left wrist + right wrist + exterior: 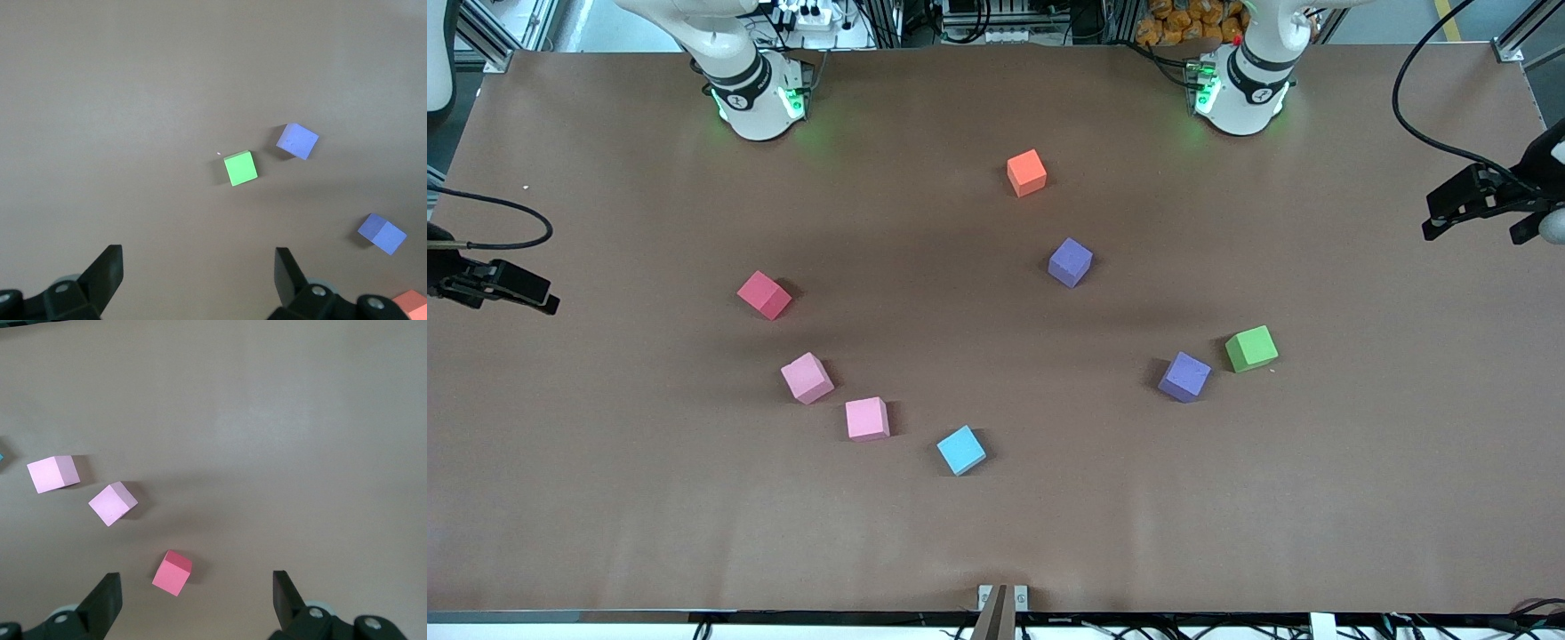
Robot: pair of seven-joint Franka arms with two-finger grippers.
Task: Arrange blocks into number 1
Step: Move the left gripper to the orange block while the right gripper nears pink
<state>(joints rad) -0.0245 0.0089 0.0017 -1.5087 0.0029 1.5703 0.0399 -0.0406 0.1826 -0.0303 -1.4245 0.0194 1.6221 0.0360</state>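
Note:
Eight blocks lie scattered on the brown table. The orange block (1026,172) is nearest the bases, with a purple block (1070,262) below it. A second purple block (1184,377) sits beside the green block (1251,348) toward the left arm's end. The red block (765,294), two pink blocks (807,378) (867,419) and the blue block (961,450) curve toward the front camera. My left gripper (199,267) hangs open high over the left arm's end, with the green block (240,168) in its view. My right gripper (197,587) is open high over the right arm's end, above the red block (171,573).
The brown table mat (996,533) reaches to the front edge, where a small metal bracket (1002,597) stands. Both arm bases (760,98) (1240,89) stand along the edge farthest from the front camera. Black cables hang by both ends of the table.

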